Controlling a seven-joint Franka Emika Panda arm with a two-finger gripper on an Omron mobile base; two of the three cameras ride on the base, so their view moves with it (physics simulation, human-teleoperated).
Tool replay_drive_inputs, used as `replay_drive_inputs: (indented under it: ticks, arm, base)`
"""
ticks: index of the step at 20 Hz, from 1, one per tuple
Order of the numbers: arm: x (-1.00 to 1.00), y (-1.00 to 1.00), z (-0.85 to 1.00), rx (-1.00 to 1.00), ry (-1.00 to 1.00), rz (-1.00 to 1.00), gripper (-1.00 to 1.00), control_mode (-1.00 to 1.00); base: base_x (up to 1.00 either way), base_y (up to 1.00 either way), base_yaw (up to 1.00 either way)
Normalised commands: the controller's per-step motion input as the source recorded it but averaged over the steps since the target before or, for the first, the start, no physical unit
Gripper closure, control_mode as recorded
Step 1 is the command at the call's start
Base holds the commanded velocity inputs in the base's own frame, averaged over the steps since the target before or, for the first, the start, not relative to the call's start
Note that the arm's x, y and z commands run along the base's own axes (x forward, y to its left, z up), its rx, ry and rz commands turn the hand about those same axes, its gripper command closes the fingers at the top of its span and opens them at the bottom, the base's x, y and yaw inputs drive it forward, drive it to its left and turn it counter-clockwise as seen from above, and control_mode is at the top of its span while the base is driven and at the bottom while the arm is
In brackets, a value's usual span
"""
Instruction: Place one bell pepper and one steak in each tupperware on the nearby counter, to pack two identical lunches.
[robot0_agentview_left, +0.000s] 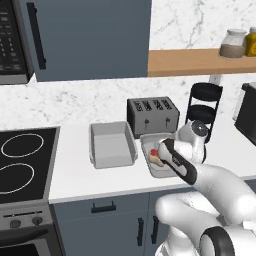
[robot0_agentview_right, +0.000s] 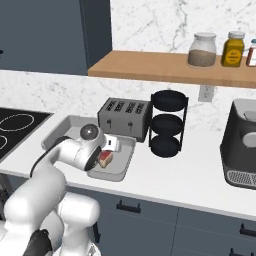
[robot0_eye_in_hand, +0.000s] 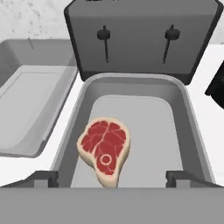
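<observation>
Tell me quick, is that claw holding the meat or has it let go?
Gripper: open, holding nothing; its fingertips stand wide apart above the steak, which lies in the tupperware.

Both base views look forward and down from behind the arm, one from its left, one from its right, sharing the counter (robot0_agentview_left: 75, 180), toaster (robot0_agentview_left: 152, 116) and two trays. The hand view looks down close over the right tupperware (robot0_eye_in_hand: 192, 131)
</observation>
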Motion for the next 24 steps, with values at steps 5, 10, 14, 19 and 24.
replay_drive_inputs:
  ticks: [5,10,14,19,24]
  arm:
    - [-0.77,-0.01,0.57,0.00,-0.03,-0.03,-1.00,-1.00]
    - [-0.22,0.00,0.13,0.00,0.00,-0.02,-1.00,-1.00]
    - [-0.55,0.00,0.30,0.03,0.00,0.06,-1.00,-1.00]
    - [-0.79,0.02,0.51,0.00,0.01,0.06,-1.00,-1.00]
    - [-0.89,0.24,0.29,-0.01,0.04,0.03,-1.00,-1.00]
  base:
    - [0.00,0.00,0.00]
    - [0.00,0.00,0.00]
    - [0.00,0.00,0.00]
    - [0.00,0.00,0.00]
    - [0.00,0.00,0.00]
